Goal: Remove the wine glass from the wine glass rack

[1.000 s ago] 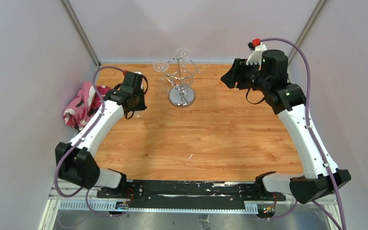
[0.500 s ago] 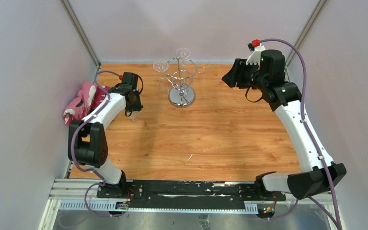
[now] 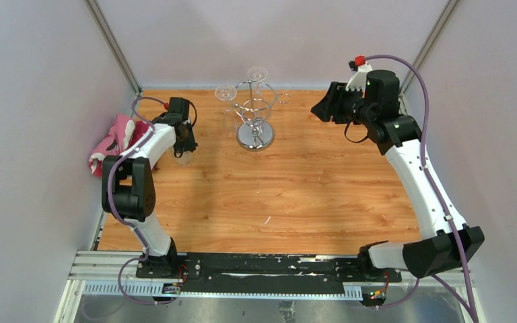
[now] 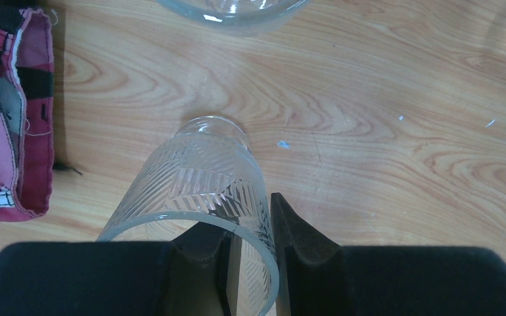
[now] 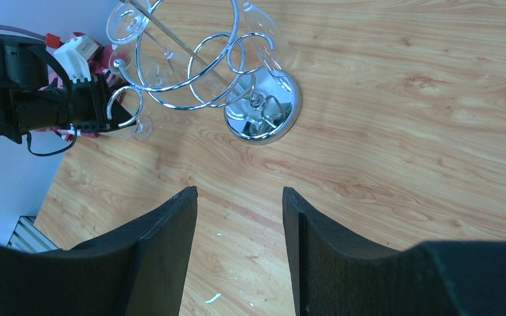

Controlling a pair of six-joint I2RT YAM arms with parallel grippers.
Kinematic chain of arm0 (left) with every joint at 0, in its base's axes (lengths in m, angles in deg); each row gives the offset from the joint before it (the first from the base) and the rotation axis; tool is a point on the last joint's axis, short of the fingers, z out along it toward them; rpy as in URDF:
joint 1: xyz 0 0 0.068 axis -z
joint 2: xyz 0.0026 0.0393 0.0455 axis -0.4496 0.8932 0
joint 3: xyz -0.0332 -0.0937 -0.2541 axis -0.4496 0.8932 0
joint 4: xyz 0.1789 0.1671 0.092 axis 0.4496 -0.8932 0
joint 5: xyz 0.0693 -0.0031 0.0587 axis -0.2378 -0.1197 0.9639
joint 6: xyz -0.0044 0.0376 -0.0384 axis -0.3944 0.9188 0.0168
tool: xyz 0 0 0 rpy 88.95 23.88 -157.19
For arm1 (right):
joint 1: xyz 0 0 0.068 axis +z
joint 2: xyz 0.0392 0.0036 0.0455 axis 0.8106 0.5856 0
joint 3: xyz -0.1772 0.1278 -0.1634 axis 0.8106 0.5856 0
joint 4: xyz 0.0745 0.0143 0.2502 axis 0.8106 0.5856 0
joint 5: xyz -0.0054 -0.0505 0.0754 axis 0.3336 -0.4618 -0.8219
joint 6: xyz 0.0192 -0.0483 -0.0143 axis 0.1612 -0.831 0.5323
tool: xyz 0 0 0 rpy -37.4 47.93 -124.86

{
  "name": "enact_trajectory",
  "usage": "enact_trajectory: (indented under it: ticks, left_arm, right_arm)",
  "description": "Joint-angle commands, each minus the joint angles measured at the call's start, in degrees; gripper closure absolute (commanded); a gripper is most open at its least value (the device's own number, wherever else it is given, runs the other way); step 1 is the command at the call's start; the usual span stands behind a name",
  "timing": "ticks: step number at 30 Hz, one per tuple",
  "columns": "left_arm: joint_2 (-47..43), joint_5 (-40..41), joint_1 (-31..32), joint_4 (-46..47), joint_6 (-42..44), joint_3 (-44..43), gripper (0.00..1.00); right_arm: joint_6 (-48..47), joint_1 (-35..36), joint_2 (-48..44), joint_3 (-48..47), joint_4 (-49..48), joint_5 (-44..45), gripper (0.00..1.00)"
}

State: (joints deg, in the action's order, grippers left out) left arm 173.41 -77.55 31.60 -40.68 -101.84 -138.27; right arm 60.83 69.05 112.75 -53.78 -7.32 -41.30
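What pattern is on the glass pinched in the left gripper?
The glass is clear with etched herringbone, leaf-like lines; the left wrist view shows it best.

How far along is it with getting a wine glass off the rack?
Done: one patterned glass is off the wine glass rack, low over the table beside the pink cloth. In hand: the left tool pinches its rim. Left: letting go; whether it rests on the wood I cannot tell. Other glasses hang on the rack; the right tool is open, apart from it.
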Motion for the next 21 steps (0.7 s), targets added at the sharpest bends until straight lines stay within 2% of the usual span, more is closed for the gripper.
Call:
enact_trajectory:
  ticks: [1, 4, 7, 15, 21]
  left_arm:
    - [1.6, 0.7, -0.3, -1.2, -0.2, -0.8, 0.83]
    - [0.2, 1.5, -0.4, -2.8, -0.2, -1.6, 0.65]
    - [-2.0, 3.3, -0.4, -4.4, 0.1, -2.3, 0.54]
    - [-9.5, 6.7, -0.3, -8.2, -0.1, -4.7, 0.49]
    - [-18.1, 4.1, -0.3, -9.1, -0.3, -9.0, 0.48]
  right_arm:
    - [0.8, -1.1, -0.1, 1.1, -1.5, -1.4, 0.45]
    - [1.3, -1.2, 0.2, 1.5, -2.3, -3.1, 0.43]
    - [1.9, -1.5, 0.5, 1.8, -3.2, -4.6, 0.42]
    - [3.7, -2.0, 0.8, 3.6, -6.3, -7.0, 0.41]
    - [5.8, -3.2, 1.9, 5.5, -9.9, -9.2, 0.41]
